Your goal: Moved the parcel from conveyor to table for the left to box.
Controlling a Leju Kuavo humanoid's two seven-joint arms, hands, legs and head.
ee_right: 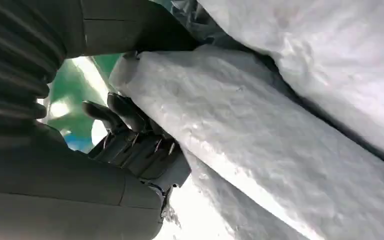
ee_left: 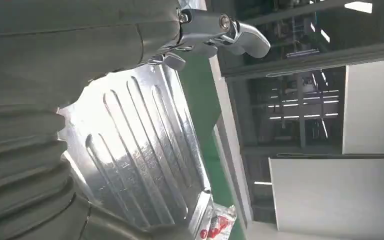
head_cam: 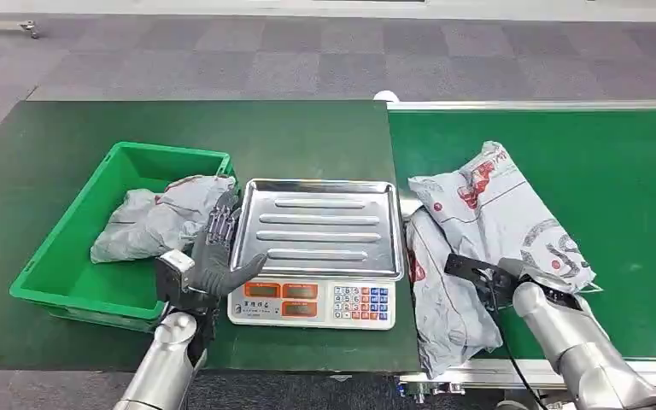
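Our right hand [head_cam: 512, 278] grips the parcel [head_cam: 444, 290] lying diagonally on top, farther right of the scale [head_cam: 316, 303]; left hand [head_cam: 218, 256] is open.

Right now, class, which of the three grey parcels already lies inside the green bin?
The crumpled grey parcel on the left, inside the green bin. The other two parcels lie on the conveyor beside the scale.

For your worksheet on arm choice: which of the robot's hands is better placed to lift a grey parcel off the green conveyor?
The right hand: it rests against the grey plastic mailer parcels on the green conveyor belt. The left hand hovers open beside the steel scale tray, far from them.
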